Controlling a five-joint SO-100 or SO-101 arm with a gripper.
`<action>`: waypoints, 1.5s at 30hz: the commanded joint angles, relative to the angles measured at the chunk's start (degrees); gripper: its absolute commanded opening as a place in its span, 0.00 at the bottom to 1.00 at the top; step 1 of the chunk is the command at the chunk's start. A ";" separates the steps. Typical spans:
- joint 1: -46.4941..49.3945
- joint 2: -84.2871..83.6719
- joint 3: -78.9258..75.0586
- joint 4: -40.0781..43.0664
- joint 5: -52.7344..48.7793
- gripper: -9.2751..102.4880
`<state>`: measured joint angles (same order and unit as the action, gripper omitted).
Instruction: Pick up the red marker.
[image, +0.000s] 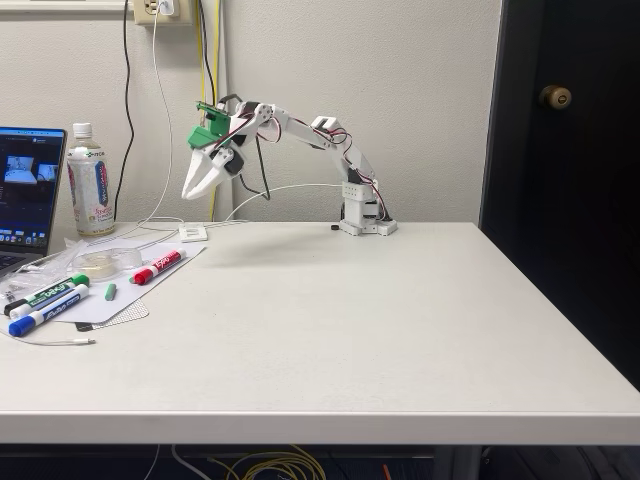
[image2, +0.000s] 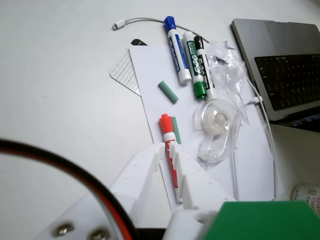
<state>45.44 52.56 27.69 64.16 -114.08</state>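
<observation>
While my gripper (image: 192, 193) hangs in the air above the table's (image: 400, 320) far left corner, its jaws are barely parted and hold nothing. I see the red marker (image: 157, 267) lying on a white sheet (image2: 150, 85) near the table's left edge, directly below the fingertips (image2: 162, 150) in the wrist view.

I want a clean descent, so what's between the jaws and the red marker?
Nothing: in the fixed view the gripper hangs above the red marker with bare air between.
</observation>
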 joint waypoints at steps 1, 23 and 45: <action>1.05 -0.09 -3.34 -2.37 -2.37 0.09; 4.83 -21.45 -30.94 -9.05 -26.63 0.09; 7.21 -32.26 -39.02 -9.49 -37.97 0.23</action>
<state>52.12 21.71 -4.13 54.67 -150.73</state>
